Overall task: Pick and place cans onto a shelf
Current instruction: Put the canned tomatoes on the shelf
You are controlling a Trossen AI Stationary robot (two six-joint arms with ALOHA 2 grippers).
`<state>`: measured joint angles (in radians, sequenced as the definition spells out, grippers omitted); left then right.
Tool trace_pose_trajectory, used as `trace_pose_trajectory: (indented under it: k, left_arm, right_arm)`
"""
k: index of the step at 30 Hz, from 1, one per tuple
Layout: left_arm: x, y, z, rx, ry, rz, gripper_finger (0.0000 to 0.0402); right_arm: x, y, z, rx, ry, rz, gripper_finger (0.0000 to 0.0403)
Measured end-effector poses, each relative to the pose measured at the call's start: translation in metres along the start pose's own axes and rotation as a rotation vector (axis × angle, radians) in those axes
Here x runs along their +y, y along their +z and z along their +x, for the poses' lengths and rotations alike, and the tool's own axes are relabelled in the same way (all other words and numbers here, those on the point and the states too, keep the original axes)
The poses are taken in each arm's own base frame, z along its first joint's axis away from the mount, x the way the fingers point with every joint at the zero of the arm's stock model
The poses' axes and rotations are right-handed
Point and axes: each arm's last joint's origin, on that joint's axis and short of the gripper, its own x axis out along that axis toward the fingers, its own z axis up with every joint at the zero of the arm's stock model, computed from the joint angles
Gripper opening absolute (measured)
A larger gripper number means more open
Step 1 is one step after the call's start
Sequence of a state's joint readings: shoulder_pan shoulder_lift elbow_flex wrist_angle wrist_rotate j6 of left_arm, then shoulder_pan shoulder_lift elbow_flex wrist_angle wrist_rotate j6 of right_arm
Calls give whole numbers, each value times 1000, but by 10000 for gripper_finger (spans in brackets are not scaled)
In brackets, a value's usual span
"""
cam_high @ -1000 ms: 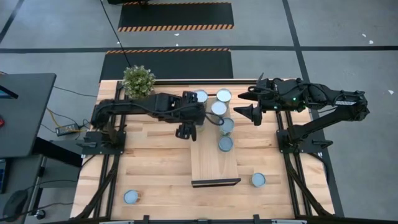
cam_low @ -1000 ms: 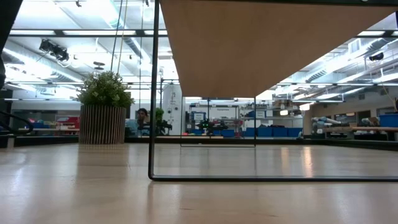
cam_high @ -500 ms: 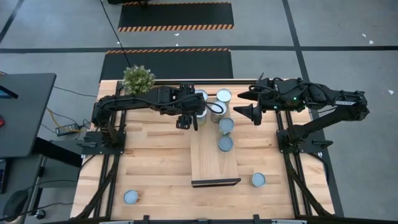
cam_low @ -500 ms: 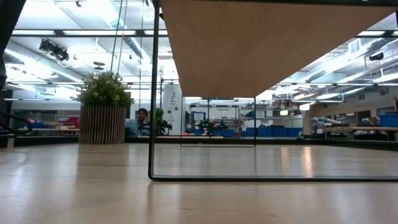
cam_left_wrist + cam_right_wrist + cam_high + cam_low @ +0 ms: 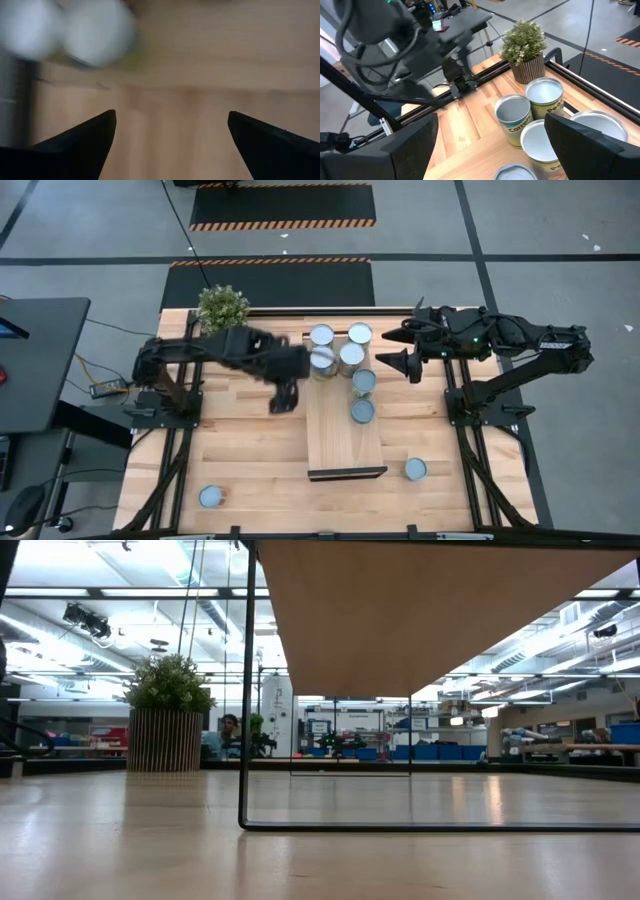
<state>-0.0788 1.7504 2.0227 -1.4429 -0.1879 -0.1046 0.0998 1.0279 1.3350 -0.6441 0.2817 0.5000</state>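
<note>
The shelf (image 5: 340, 445) is a light-wood plank with a dark front edge, raised on a thin black frame at the table's middle; the low view shows its underside (image 5: 430, 610). Several cans stand on their bases on its far half, among them one at the far left (image 5: 323, 357) and one nearer the middle (image 5: 362, 411). Two more cans stand on the tabletop, at the near right (image 5: 415, 469) and near left (image 5: 210, 496). My left gripper (image 5: 282, 396) is open and empty over the table, left of the shelf (image 5: 172, 115). My right gripper (image 5: 398, 350) is open and empty, right of the far cans (image 5: 491, 120).
A potted plant (image 5: 223, 310) stands at the table's far left corner, and shows in the low view (image 5: 168, 725) and the right wrist view (image 5: 522, 45). The shelf's black frame leg (image 5: 245, 690) stands on the table. A dark side table (image 5: 35, 360) is left of the table.
My left gripper has gone toward the far edge along the shelf's left side, then back toward the table's left and near edge, off the shelf. A can at the shelf's far left, partly hidden by my left arm before, now shows in full.
</note>
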Motion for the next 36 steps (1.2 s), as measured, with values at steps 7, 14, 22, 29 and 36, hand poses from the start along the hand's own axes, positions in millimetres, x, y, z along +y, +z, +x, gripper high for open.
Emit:
trace_pose_trajectory:
  k: [7, 14, 22, 29, 36]
  left_arm:
    - [-74, -29, -25, 112, -227, -16, 389]
    - [-144, -64, -51, 83, -213, -37, 389]
    - [-211, -114, -35, 109, -213, -199, 388]
    - [-251, -159, -5, 186, -253, -335, 388]
    - [-265, -200, 11, 350, -229, -351, 388]
  right_arm:
    - [4, -2, -1, 11, 24, -16, 373]
    - [10, -5, -3, 23, 53, -44, 373]
    - [18, -11, -6, 76, 147, -69, 373]
    - [36, -25, -5, 156, 227, -89, 373]
    - [51, -45, 9, 270, 212, -71, 373]
